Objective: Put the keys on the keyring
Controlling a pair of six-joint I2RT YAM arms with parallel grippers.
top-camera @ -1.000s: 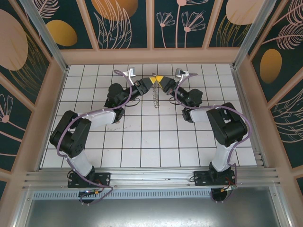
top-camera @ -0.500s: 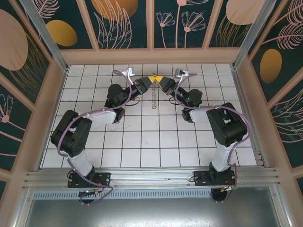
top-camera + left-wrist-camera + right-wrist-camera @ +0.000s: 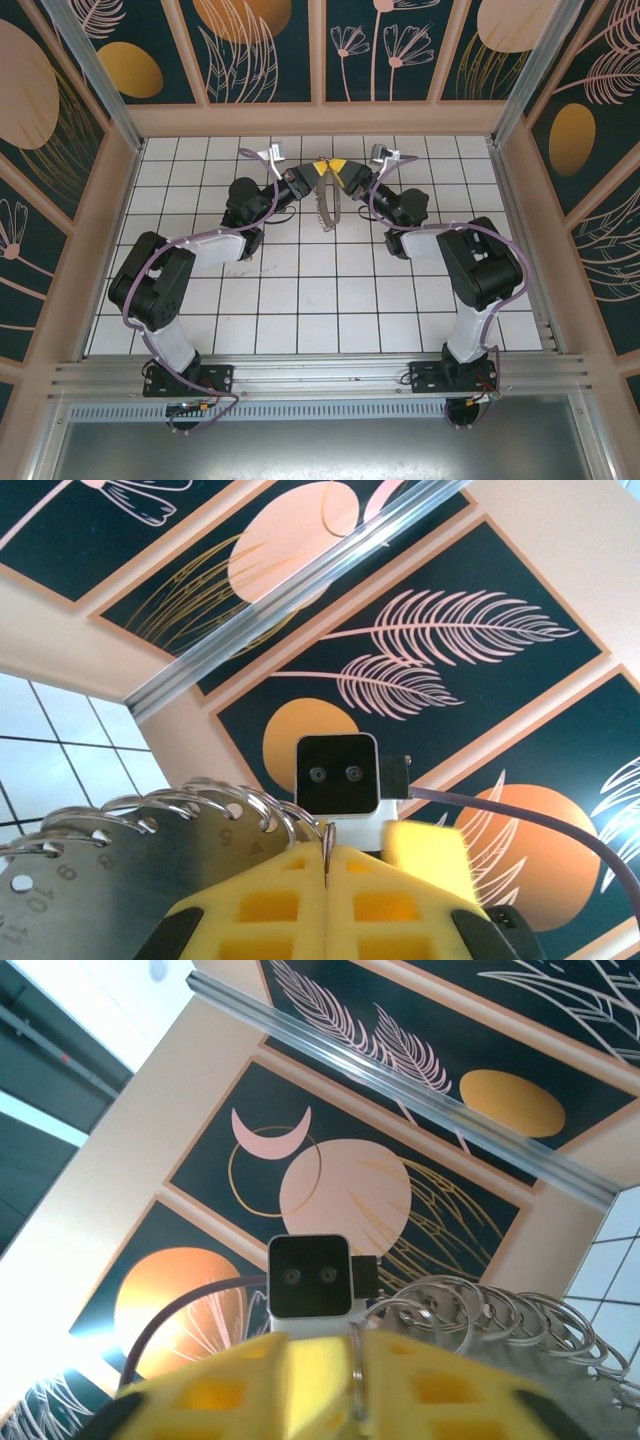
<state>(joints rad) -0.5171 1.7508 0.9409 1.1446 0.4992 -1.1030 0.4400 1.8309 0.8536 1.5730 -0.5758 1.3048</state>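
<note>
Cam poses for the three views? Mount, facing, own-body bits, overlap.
Top external: above and behind the bases, looking down on the tiled table; both arms show, left gripper and right gripper meeting at the keyring.
Left wrist: on the left wrist, facing the right wrist camera and wall panels; own yellow fingers at the bottom.
Right wrist: mirrored, facing the left wrist camera; own yellow fingers at the bottom.
Shared: both wrist views see the keyring's rings.

keyring (image 3: 323, 206) detail too small overhead, numbered plate (image 3: 90, 885) cut off by lower edge
</note>
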